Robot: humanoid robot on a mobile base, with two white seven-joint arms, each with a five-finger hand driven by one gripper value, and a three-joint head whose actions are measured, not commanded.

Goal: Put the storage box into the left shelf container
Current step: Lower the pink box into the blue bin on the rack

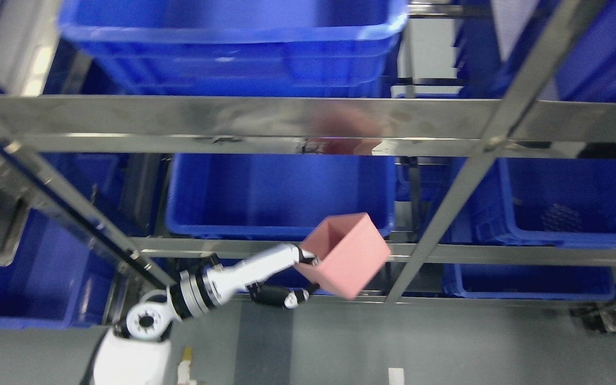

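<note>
My left hand [292,262] comes up from the lower left, fingers pinched on the near wall of the open-topped pink plastic storage box [346,254], thumb under it. I hold the box tilted in the air, just in front of the steel shelf rail [500,254], below the front wall of the big blue plastic shelf container [281,195] behind that rail. Another blue bin [570,203] sits to the right.
</note>
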